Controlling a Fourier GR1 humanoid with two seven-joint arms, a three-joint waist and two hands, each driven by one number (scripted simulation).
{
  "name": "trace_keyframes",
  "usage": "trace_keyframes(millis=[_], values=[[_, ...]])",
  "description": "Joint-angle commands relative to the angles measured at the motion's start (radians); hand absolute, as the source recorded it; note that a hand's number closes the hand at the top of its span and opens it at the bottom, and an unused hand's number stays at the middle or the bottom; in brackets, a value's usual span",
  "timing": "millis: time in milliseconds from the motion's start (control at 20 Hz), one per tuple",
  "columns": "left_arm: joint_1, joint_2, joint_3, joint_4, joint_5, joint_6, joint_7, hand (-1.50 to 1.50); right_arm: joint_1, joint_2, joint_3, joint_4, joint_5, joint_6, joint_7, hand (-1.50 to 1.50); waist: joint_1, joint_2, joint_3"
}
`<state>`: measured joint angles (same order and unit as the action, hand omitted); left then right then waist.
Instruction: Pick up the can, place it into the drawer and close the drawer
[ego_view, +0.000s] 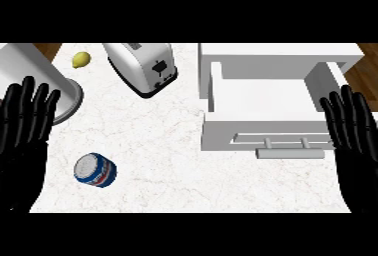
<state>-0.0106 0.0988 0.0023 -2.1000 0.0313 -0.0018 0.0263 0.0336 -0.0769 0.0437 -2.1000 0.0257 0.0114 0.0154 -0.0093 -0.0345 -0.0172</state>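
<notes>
A blue can (96, 170) with a silver top and red and white markings stands on the white marble counter at the lower left. The white drawer (258, 97) at the right is pulled open, its inside bare, with a grey bar handle (289, 152) on its front. My left hand (22, 125) rests open at the left edge, fingers up, just left of and above the can and apart from it. At the right edge my right hand (353, 130) rests open, fingers up, beside the drawer's front right corner.
A silver toaster (144, 67) lies at an angle at the back middle. A yellow lemon (81, 59) sits at the back left, next to a white and grey appliance (44, 85). The counter runs on below the can.
</notes>
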Motion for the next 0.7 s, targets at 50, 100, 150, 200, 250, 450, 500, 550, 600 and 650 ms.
trace_keyframes(millis=[50,100,150,200,250,450,500,550,600,650], values=[[0.132,0.001,0.017,-0.150,0.024,-0.011,0.018,-1.50,0.004,0.009,-0.030,-0.018,-0.001,-0.017,-0.018,-1.50,0.016,0.032,0.017],[0.197,-0.037,-0.014,-0.143,-0.037,0.014,-0.050,-1.50,-0.026,0.002,-0.038,-0.043,-0.018,-0.018,0.036,-1.50,0.017,0.032,0.017],[0.214,0.005,0.052,-0.208,0.020,-0.005,0.010,-1.50,0.055,-0.032,-0.098,-0.032,-0.082,0.041,-0.065,-1.50,0.016,0.031,0.018],[0.238,0.008,0.073,-0.223,0.032,-0.010,0.004,-1.50,-0.026,0.014,-0.072,-0.004,-0.037,-0.029,-0.006,-1.50,0.021,0.032,0.017],[0.343,0.027,0.107,-0.226,0.060,-0.059,-0.058,-1.50,-0.025,-0.016,-0.119,0.003,-0.098,0.011,-0.031,-1.50,0.028,0.031,0.017],[0.389,-0.047,0.131,-0.191,0.042,0.096,0.234,-1.50,0.052,0.011,-0.124,0.047,-0.044,-0.071,0.146,-1.50,0.029,0.033,0.018],[0.399,-0.080,0.103,-0.192,-0.009,0.131,0.233,-1.50,0.070,0.006,-0.119,0.012,-0.045,-0.069,0.179,-1.50,0.018,0.033,0.018],[0.425,-0.065,0.102,-0.232,0.006,0.112,0.275,-1.50,0.048,-0.001,-0.138,0.013,-0.071,-0.065,0.192,-1.50,0.018,0.033,0.018],[0.460,-0.075,0.130,-0.205,0.034,0.089,0.205,-1.50,0.082,-0.018,-0.137,-0.049,-0.069,-0.056,0.240,-1.50,0.015,0.031,0.017],[0.399,-0.038,0.167,-0.265,0.070,0.106,0.336,-1.50,0.052,0.019,-0.121,0.077,-0.039,-0.069,0.134,-1.50,0.017,0.034,0.018]])
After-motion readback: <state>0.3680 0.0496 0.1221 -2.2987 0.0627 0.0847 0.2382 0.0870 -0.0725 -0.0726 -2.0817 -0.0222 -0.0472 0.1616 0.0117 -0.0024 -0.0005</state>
